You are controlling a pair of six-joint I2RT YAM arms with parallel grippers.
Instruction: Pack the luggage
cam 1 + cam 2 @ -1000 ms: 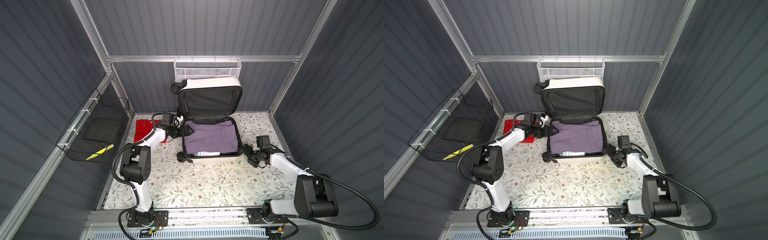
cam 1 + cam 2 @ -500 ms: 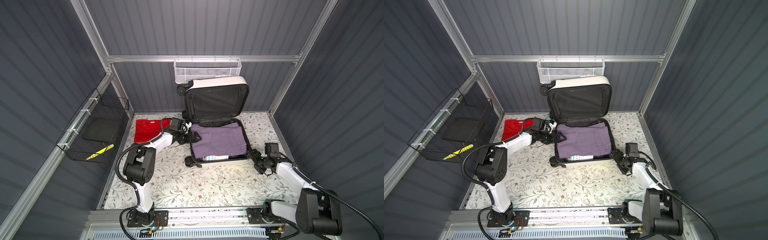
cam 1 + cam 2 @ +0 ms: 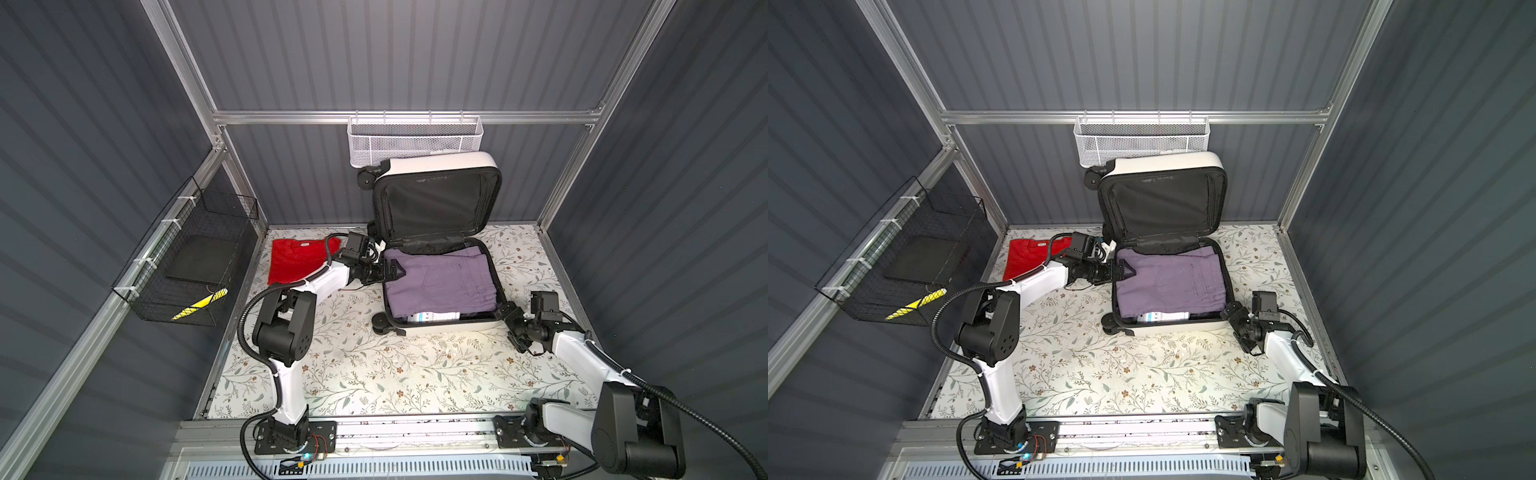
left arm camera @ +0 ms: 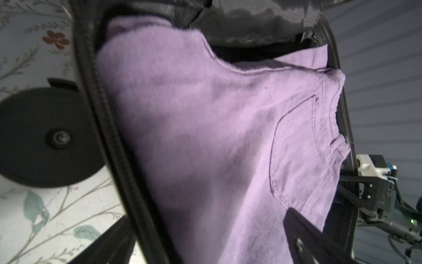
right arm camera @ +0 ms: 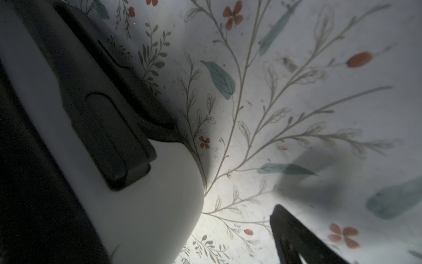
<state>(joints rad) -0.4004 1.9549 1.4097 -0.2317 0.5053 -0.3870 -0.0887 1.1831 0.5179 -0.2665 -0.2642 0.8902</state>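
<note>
The luggage (image 3: 436, 329) (image 3: 1173, 329), a small white suitcase, lies open in both top views with its black-lined lid upright against the back wall. Folded purple trousers (image 3: 440, 282) (image 3: 1171, 282) (image 4: 205, 137) fill its base. A white printed item (image 3: 432, 316) shows at their front edge. My left gripper (image 3: 395, 270) (image 3: 1125, 270) (image 4: 205, 240) is open, with its jaws astride the left rim. My right gripper (image 3: 511, 328) (image 3: 1239, 328) (image 5: 178, 246) is open at the front right corner, beside the black handle (image 5: 109, 128). A red shirt (image 3: 297, 259) (image 3: 1030, 259) lies flat at the back left.
A white mesh basket (image 3: 415, 141) hangs on the back wall just above the lid. A black wire basket (image 3: 187, 266) on the left wall holds a dark flat item and a yellow-striped one. The floral table cover (image 3: 395, 374) spreads in front of the suitcase.
The suitcase has slid to the right across the table. My left gripper followed it at the left rim, uncovering the red shirt. My right gripper stayed beside the front right corner.
</note>
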